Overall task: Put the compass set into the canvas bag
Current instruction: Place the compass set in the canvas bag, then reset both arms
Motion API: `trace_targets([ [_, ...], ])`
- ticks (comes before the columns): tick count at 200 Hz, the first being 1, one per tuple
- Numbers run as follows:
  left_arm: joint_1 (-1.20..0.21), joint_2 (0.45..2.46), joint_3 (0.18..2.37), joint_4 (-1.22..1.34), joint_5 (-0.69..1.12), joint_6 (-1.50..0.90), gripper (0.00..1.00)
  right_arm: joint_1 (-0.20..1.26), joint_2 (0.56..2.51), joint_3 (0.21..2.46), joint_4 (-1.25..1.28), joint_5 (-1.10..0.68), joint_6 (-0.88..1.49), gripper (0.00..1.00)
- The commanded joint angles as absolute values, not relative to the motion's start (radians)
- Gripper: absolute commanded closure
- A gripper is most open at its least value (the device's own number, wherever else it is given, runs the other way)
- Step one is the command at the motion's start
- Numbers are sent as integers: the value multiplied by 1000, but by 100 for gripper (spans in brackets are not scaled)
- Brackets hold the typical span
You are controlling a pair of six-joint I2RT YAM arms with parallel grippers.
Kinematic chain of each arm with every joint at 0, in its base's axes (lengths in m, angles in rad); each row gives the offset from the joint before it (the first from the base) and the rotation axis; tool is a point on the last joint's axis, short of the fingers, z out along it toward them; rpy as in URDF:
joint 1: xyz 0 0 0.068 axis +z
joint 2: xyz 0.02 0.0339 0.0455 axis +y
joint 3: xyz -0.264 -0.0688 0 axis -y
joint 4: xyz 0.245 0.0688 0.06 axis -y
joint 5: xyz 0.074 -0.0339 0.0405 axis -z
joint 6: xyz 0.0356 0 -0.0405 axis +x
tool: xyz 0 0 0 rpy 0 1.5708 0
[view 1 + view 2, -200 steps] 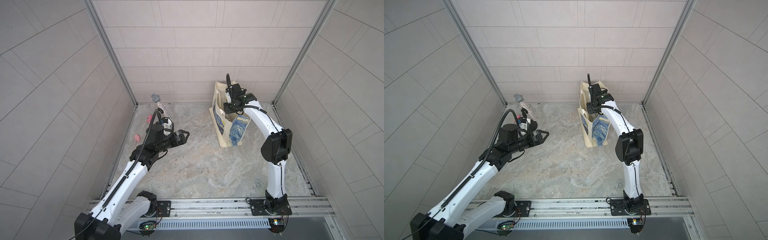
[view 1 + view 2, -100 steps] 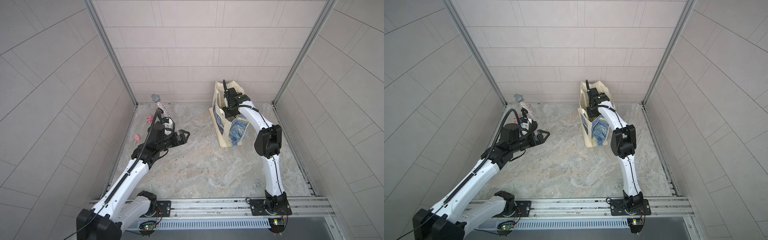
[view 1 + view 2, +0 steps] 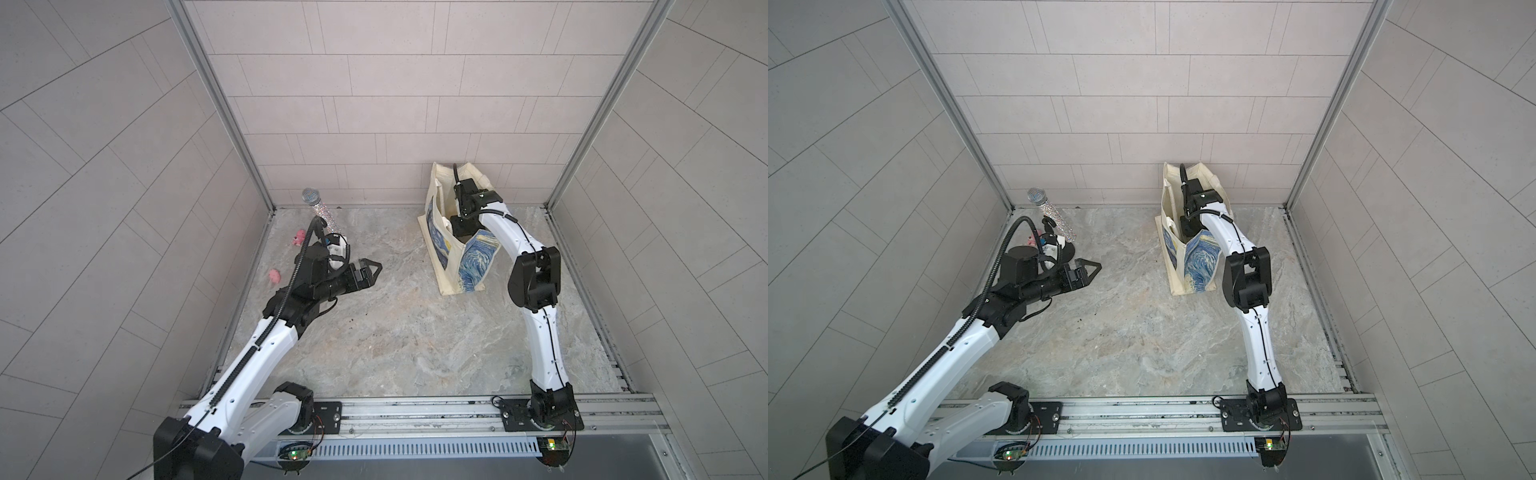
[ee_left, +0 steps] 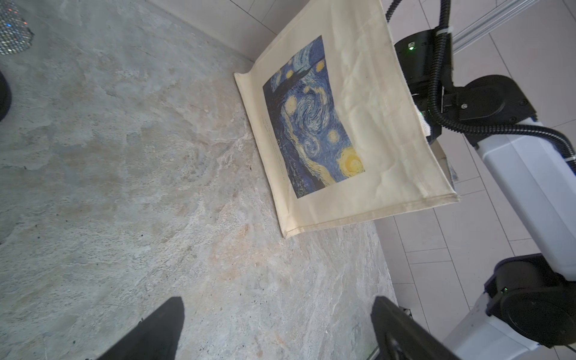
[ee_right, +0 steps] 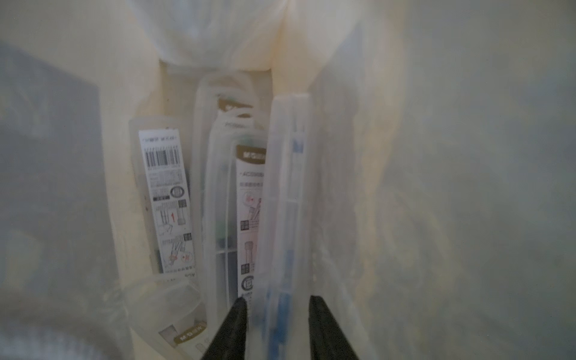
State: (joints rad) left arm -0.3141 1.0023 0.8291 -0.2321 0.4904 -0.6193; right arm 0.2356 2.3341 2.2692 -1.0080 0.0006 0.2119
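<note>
The canvas bag (image 3: 446,266) (image 3: 1183,270) (image 4: 374,156) stands upright at the back right, cream with a blue-and-yellow swirl print. My right arm reaches down through its mouth, so both top views hide the right gripper. In the right wrist view the right gripper (image 5: 276,300) is inside the bag. Its jaws stand apart on either side of a clear plastic compass set (image 5: 290,187) with blue parts, blurred and upright against the lining. Several other clear cases (image 5: 165,193) lie beside it. My left gripper (image 3: 372,270) (image 3: 1090,268) (image 4: 277,308) hovers open and empty over the floor, left of the bag.
A glittery microphone (image 3: 320,210) leans in the back left corner. Two small pink toys (image 3: 297,237) (image 3: 274,275) lie by the left wall. Tiled walls close in three sides, and a metal rail (image 3: 415,411) runs along the front.
My right arm has pushed deeper into the bag and its jaws have parted from shut. The left arm has stayed put.
</note>
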Motion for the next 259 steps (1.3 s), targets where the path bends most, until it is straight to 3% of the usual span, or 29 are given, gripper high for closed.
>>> trace_targets([
  [1, -312, 999, 833, -179, 539, -599, 0, 243, 2296, 2332, -1083, -12, 216, 51],
  [23, -311, 1003, 843, -169, 555, -589, 0, 244, 2204, 2337, -1079, -38, 201, 38],
  [77, -311, 968, 811, -100, 583, -597, 0, 252, 1853, 2279, -1070, 87, 169, 30],
  [104, -311, 961, 810, -97, 595, -592, 0, 252, 1519, 1943, -832, 213, 144, 27],
  [122, -311, 961, 815, -111, 597, -586, 0, 246, 1264, 1645, -609, 349, 146, 12],
  [138, -311, 962, 812, -114, 607, -586, 0, 195, 1131, 1458, -511, 448, 151, 6],
  [186, -311, 985, 821, -152, 559, -565, 0, -97, 1145, 1050, -410, 389, 345, 6],
  [220, -311, 1008, 839, -193, 525, -554, 1, -103, 1231, 652, 99, 279, 249, 4],
  [259, -309, 988, 802, -211, 495, -551, 1, -74, 1381, 467, 485, 167, 243, 2],
])
